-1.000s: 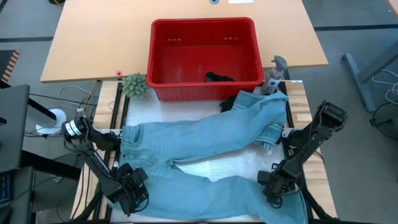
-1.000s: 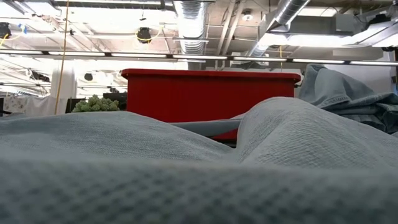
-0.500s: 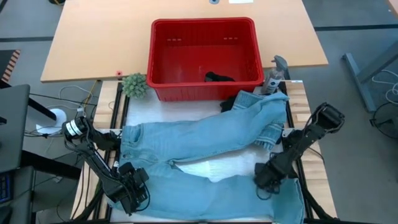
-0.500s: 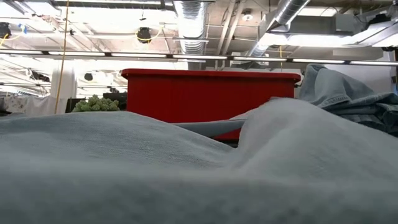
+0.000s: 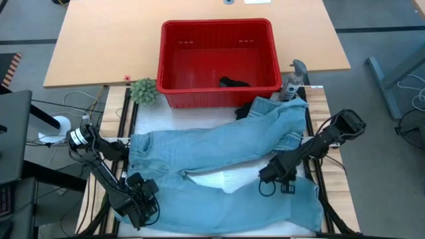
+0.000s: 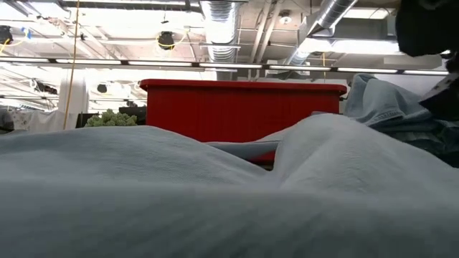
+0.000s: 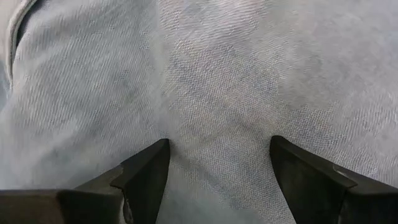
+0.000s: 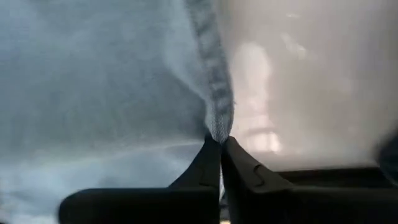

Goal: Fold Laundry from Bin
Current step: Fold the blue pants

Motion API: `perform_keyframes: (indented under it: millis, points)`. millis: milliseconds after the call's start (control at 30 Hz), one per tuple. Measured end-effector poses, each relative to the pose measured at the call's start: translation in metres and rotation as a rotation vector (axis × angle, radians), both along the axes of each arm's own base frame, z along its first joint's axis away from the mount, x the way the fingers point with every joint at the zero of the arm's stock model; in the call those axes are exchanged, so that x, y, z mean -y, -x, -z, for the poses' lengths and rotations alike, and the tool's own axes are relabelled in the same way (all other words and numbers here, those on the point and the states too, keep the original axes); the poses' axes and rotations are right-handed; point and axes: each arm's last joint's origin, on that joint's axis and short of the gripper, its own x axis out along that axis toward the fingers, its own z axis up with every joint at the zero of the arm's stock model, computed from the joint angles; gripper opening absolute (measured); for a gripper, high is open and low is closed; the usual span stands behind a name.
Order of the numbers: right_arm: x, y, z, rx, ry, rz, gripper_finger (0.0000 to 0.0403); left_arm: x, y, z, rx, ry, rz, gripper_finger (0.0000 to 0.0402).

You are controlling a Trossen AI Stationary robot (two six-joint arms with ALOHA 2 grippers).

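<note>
High view shows one pair of light blue jeans [image 5: 219, 166] out of the bin and spread across the surface [image 5: 199, 119], legs still unfolded, so folding has, by my judgement, only begun. Behind them the red bin [image 5: 219, 56] still holds a dark garment [image 5: 234, 83]. The right hand [image 5: 269, 176] is clenched on the hem of the near leg; the left hand [image 5: 141, 199] rests released at the waist end.

No legible text, label, brand, number or sign in any view. Nothing readable on the jeans [image 5: 219, 159], the bin [image 5: 218, 61] or the table [image 5: 99, 46].
</note>
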Motion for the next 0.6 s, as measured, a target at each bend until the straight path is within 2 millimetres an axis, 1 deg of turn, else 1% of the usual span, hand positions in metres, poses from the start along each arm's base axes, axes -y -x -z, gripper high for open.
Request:
perform_keyframes:
  millis: [67, 133, 233, 300, 400, 533, 600]
  points:
    - [-0.003, 0.0, -0.001, -0.021, -0.039, 0.032, 0.0071, 0.0, 0.0, 0.0, 0.008, 0.008, -0.051, 0.027]
    - [-0.005, 0.001, -0.005, -0.017, -0.012, 0.035, 0.0108, 0.002, -0.001, -0.003, 0.04, 0.016, -0.107, 0.027]
    - [-0.009, -0.001, -0.02, 0.094, 0.077, -0.014, 0.0154, 0.003, -0.005, -0.013, 0.123, 0.006, -0.133, 0.027]
    - [-0.008, -0.004, -0.032, 0.157, 0.139, -0.007, 0.0172, 0.002, -0.008, -0.027, 0.192, 0.003, -0.162, 0.027]
    - [-0.007, -0.008, -0.054, 0.263, 0.169, 0.048, 0.0184, -0.002, -0.01, -0.049, 0.3, -0.012, -0.207, 0.027]
    - [-0.007, -0.01, -0.073, 0.422, 0.248, 0.129, 0.018, -0.009, -0.012, -0.089, 0.601, -0.026, -0.249, 0.027]
    - [-0.006, -0.011, -0.079, 0.526, 0.293, 0.166, 0.0174, -0.018, -0.013, -0.102, 0.726, -0.082, -0.255, 0.0269]
